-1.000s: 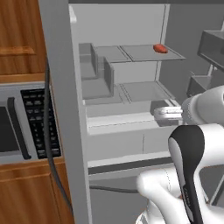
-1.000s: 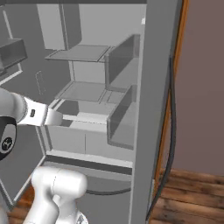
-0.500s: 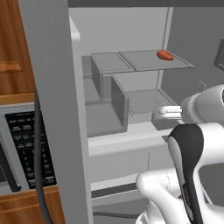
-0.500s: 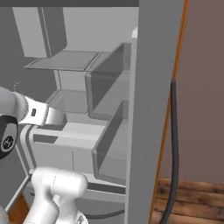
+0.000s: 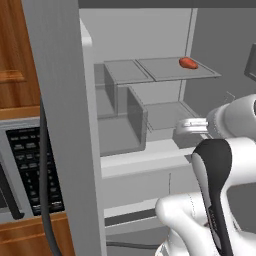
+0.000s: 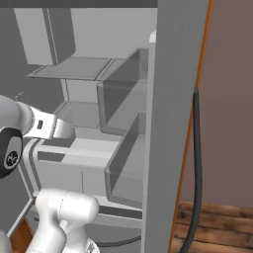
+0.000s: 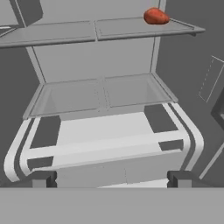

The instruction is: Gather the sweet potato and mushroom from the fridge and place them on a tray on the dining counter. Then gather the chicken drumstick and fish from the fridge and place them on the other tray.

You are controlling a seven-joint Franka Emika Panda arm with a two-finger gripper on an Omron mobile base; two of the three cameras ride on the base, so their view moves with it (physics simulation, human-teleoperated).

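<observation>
Early going here: the gripper (image 7: 109,178) hangs spread wide and empty before the open fridge (image 5: 150,150), the sweet potato (image 7: 155,16) sitting untouched at one o'clock on the upper shelf (image 7: 131,28), nothing gathered yet.

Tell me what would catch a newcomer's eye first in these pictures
The one spot of colour: an orange-red sweet potato lying near the right end of the upper shelf inside the open grey fridge. Next is the white arm reaching in from the front, its open gripper level with the lower shelf, well below the sweet potato and touching nothing.
</observation>
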